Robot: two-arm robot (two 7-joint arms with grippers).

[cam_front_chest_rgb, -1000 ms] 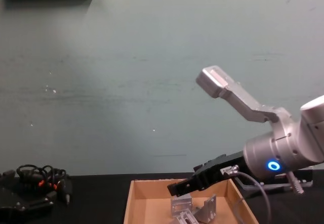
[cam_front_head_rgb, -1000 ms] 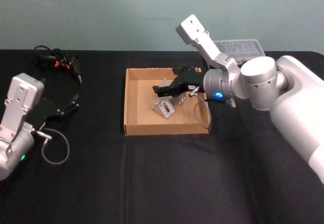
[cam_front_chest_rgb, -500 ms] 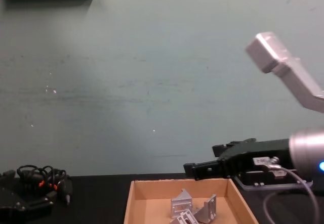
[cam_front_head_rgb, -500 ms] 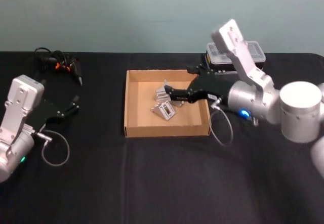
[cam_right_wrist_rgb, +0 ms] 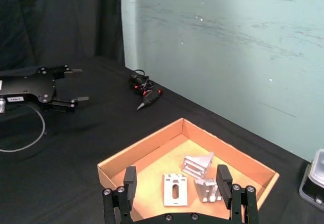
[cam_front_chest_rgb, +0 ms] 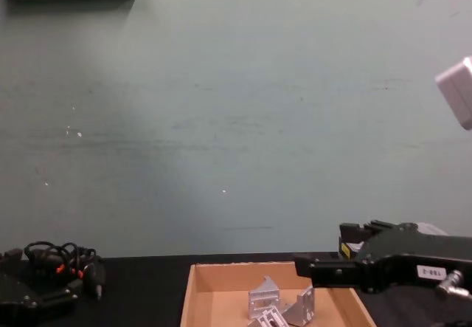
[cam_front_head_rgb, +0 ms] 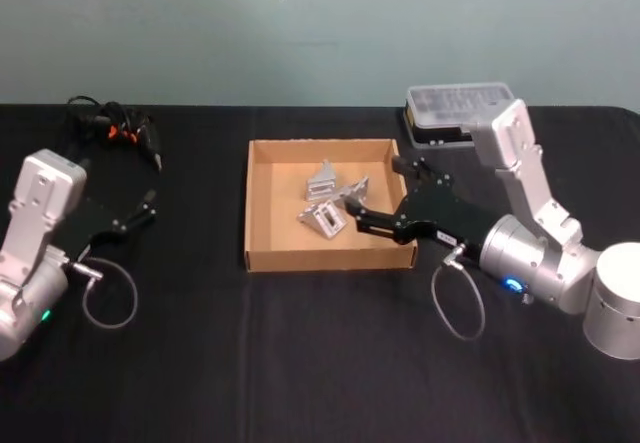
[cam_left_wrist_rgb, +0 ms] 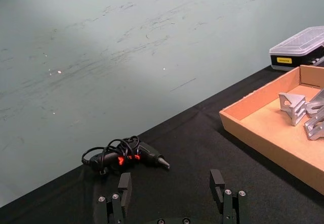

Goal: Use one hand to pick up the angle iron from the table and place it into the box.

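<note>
- Three angle irons (cam_front_head_rgb: 328, 203) are seen lying inside the box (cam_front_head_rgb: 262, 203).
- The right hand (cam_front_head_rgb: 372, 215) is held spread and empty over the box's near right corner; release is judged complete, retreat next.
- The left hand (cam_front_head_rgb: 146, 206) is parked spread, far left above the tabletop (cam_front_head_rgb: 300, 363).

Count on and above tabletop (cam_front_head_rgb: 300, 363): one box (cam_front_head_rgb: 262, 203), three angle irons (cam_front_head_rgb: 328, 201) inside it, one clear-lidded black case (cam_front_head_rgb: 455, 111), one corded tool (cam_front_head_rgb: 118, 128), two pincers, left (cam_front_head_rgb: 147, 206) and right (cam_front_head_rgb: 362, 210).
</note>
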